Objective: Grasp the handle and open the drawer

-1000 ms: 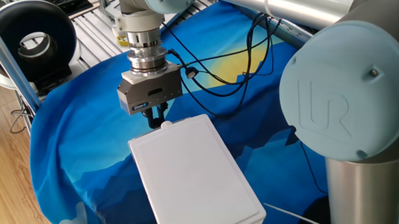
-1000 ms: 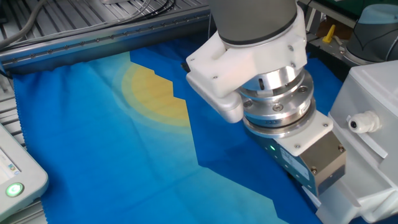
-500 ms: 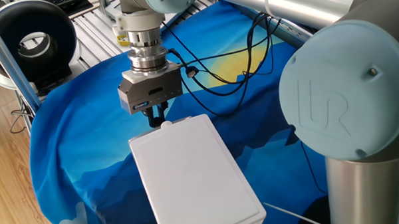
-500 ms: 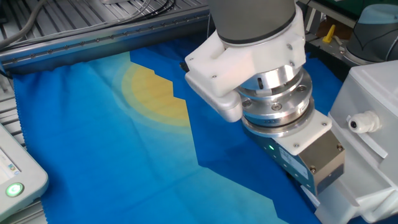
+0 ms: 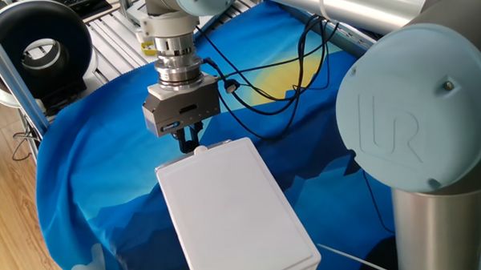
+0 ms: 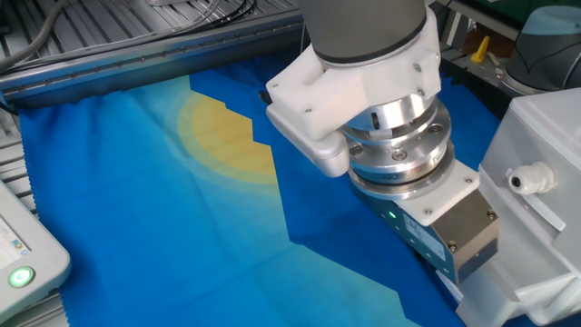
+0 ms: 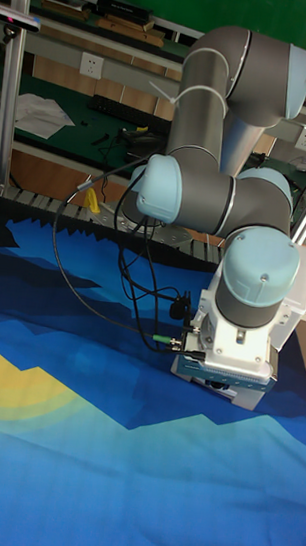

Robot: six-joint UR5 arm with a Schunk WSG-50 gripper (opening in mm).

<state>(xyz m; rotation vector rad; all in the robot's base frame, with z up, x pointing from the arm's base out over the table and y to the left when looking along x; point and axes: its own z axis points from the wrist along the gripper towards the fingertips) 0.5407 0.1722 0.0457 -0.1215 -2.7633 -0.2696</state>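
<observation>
The drawer's white rounded box (image 5: 235,207) lies on the blue cloth; its front panel faces away in this fixed view. The handle (image 5: 199,150), a small white knob, peeks over the box's far top edge. My gripper (image 5: 189,144) points down at a slant at that edge. Its dark fingers (image 5: 184,138) stand close together right at the knob, apparently shut on it. In the other fixed view the gripper body (image 6: 449,232) fills the lower right and the fingertips are hidden behind it. The tall view shows the gripper body (image 7: 229,366) from the front, low over the cloth.
Black cables (image 5: 263,94) trail across the cloth behind the gripper. The arm's large joint (image 5: 416,121) looms at the right. A black ring-shaped device (image 5: 41,46) sits at the far left. A pendant with a green light (image 6: 23,263) lies at the cloth's corner.
In the other fixed view the gripper and wrist have shifted a few pixels to the left. The box and cables look the same.
</observation>
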